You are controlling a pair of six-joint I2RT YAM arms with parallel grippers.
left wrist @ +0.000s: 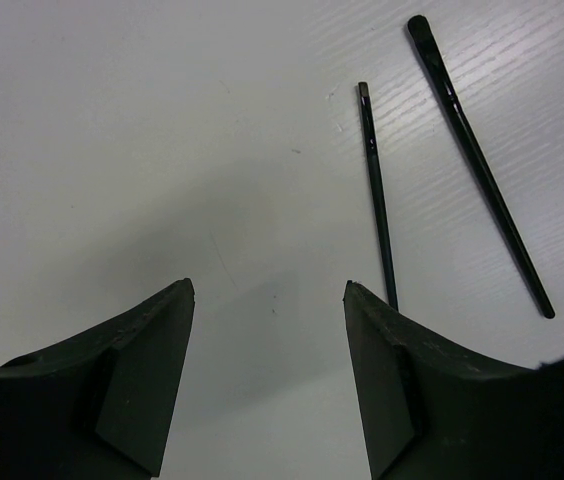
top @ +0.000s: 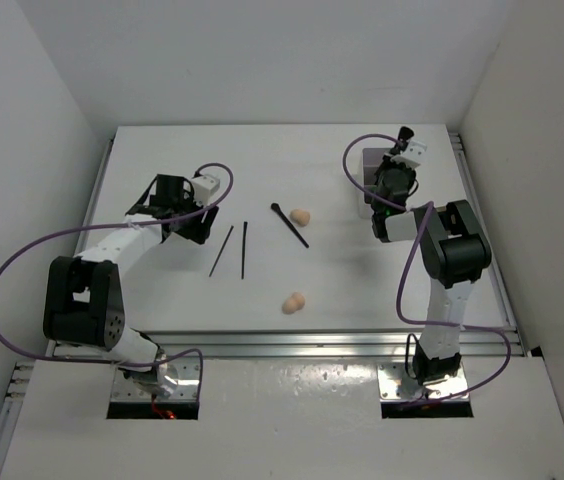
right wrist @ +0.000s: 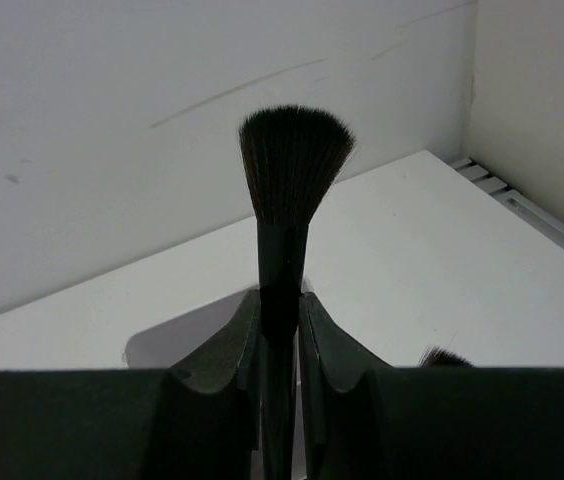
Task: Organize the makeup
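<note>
My left gripper (top: 188,228) (left wrist: 267,290) is open and empty, low over the table, just left of two thin black sticks (top: 222,250) (top: 244,249); both show in the left wrist view (left wrist: 377,190) (left wrist: 477,160). A black brush (top: 290,225) lies mid-table beside a peach sponge (top: 301,216). A second peach sponge (top: 294,301) lies nearer the front. My right gripper (top: 394,178) (right wrist: 282,300) is shut on a black brush (right wrist: 295,165), held upright with its bristles up, over the white box (top: 370,160). Tubes and lipstick are out of view.
The bristles of another brush (right wrist: 447,355) peek out behind my right fingers. White walls enclose the table on three sides. A metal rail (top: 312,345) runs along the front edge. Purple cables loop from both arms.
</note>
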